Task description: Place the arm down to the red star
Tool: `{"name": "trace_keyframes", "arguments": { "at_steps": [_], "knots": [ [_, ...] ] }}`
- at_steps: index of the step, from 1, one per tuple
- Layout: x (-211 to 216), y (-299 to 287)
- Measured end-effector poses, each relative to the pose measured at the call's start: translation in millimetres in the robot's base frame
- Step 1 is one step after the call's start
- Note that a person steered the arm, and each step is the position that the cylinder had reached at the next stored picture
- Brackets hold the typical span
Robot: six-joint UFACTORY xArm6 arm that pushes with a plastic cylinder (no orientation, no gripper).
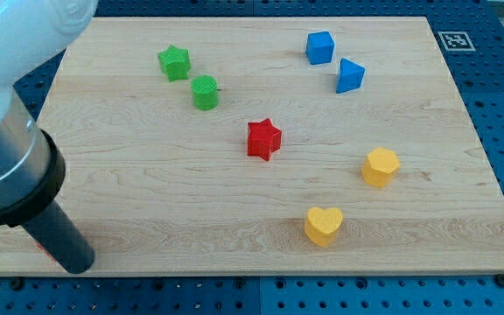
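In the one camera view, the desk (147, 210) is a pale wooden board with visible grain, resting on a blue perforated base (497, 105). A black-and-white marker tag (454, 40) sits just off the desk's top right corner.

My arm comes in over the bottom left corner, a white and grey body ending in the dark rod; my tip (75, 265) rests at the desk's bottom edge near that corner. There is no gripper on this rig, so nothing is held.

The red star (263, 139) lies near the desk's middle, well apart from my tip, up and toward the view's right.

Toward the top left are a green star (174, 62) and a green cylinder (205, 92), near each other. Toward the top right stand a blue cube (319, 47) and a blue wedge-like block (350, 76). Nearer the bottom right lie a yellow hexagonal block (380, 166) and a yellow heart (324, 226).
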State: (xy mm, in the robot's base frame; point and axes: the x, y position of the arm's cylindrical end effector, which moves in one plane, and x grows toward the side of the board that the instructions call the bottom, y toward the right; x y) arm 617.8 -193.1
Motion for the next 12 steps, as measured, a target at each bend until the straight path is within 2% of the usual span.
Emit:
{"name": "trace_keyframes", "arguments": {
  "at_steps": [1, 2, 3, 4, 7, 9, 12],
  "knots": [
    [0, -23],
    [0, -23],
    [-17, 19],
    [-27, 34],
    [-39, 38],
    [-53, 64],
    [-90, 183]
  ]
}}
